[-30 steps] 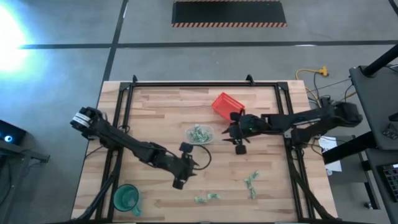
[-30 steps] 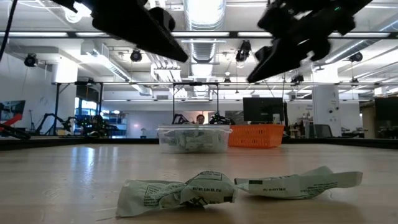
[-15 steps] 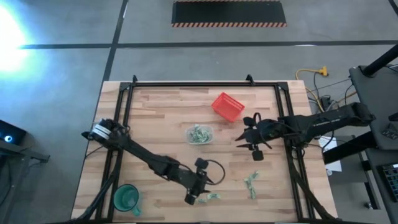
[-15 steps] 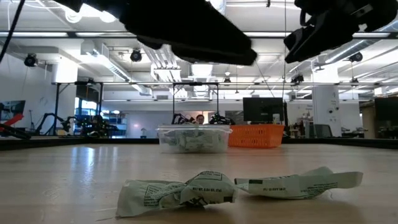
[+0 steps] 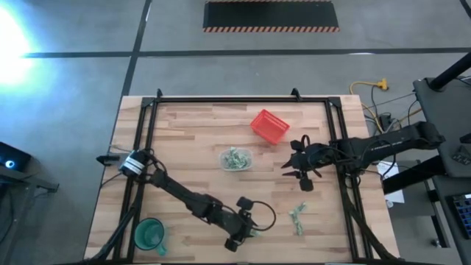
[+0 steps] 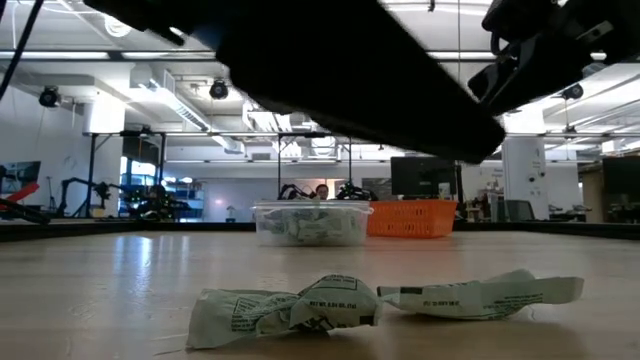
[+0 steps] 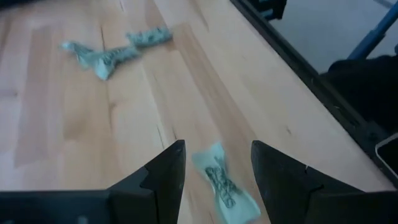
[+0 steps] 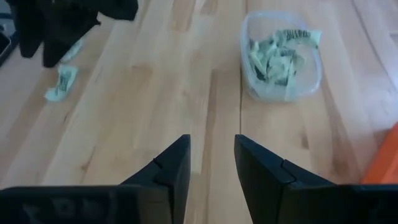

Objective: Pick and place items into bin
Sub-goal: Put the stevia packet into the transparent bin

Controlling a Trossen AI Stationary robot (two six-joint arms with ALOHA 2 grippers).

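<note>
Near the table's front edge my left gripper (image 7: pixel 214 163) hangs just above a green wrapped piece (image 7: pixel 222 182), fingers partly open with the piece between them, nothing held. More wrapped pieces (image 5: pixel 297 218) lie to the right on the wood. My right gripper (image 5: pixel 301 165) hovers right of the clear bin (image 5: pixel 236 159), jaws partly apart and empty. That bin sits mid-table, wrappers inside, beside the red basket (image 5: pixel 268 126).

A red mesh basket (image 5: pixel 269 126) sits tilted toward the far side of the wooden table (image 5: pixel 184 154), right of centre. A green cup (image 5: pixel 149 235) stands at the near left corner.
</note>
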